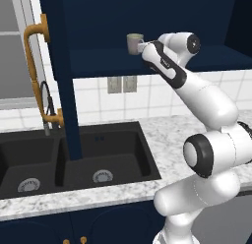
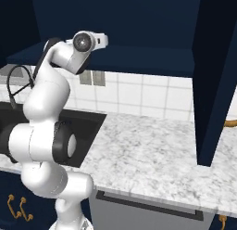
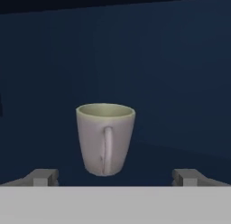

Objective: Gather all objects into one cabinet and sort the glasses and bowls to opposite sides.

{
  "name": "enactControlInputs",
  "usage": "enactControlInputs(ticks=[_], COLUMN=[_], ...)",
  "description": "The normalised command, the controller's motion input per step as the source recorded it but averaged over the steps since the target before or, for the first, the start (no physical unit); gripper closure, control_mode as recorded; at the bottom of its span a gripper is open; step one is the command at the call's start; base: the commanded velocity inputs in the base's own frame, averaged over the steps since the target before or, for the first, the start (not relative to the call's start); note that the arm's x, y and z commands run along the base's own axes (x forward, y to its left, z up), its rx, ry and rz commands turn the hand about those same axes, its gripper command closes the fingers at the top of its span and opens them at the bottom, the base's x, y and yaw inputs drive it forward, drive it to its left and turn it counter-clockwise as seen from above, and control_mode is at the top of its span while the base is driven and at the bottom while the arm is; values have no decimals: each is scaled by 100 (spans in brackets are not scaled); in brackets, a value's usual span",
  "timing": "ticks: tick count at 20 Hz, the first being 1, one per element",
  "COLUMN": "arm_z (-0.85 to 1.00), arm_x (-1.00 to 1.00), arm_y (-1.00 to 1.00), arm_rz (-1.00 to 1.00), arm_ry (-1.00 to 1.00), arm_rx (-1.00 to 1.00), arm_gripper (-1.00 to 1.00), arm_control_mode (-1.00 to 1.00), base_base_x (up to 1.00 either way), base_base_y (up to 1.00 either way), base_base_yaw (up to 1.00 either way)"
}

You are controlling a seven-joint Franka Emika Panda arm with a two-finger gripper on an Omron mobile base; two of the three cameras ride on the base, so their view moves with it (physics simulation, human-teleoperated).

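Your gripper (image 3: 115, 177) stands with its 2 fingers wide apart and holds nothing. The grey-beige mug (image 3: 105, 138) sits upright on the cabinet shelf (image 1: 103, 58), handle toward you, centred between the fingers, probably so they can close around its body.

Two base cams look fwd/down from behind-left & behind-right, sharing arm (image 1: 206, 110), counter (image 2: 152, 150) & cabinet (image 1: 103, 61); hand cam faces close into cabinet at grey-beige mug (image 3: 105, 138).
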Motion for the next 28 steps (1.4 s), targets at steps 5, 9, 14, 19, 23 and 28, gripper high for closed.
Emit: enactControlInputs(ticks=[5, 9, 14, 19, 23, 28], arm_z=[-9, 0, 0, -1, -9, -15], arm_x=[36, 14, 0, 15, 21, 6], arm_y=[6, 0, 2, 0, 1, 10], arm_rz=[0, 0, 4, 4, 3, 2], arm_ry=[4, 0, 0, 0, 0, 0], arm_rx=[0, 0, 0, 0, 0, -1], arm_gripper=[-100, -100, -100, -100, -100, -100], arm_control_mode=[-100, -100, -100, -100, -100, -100], base_base_x=[0, 0, 0, 0, 0, 0], base_base_y=[0, 0, 0, 0, 0, 0], base_base_yaw=[0, 0, 0, 0, 0, 0])
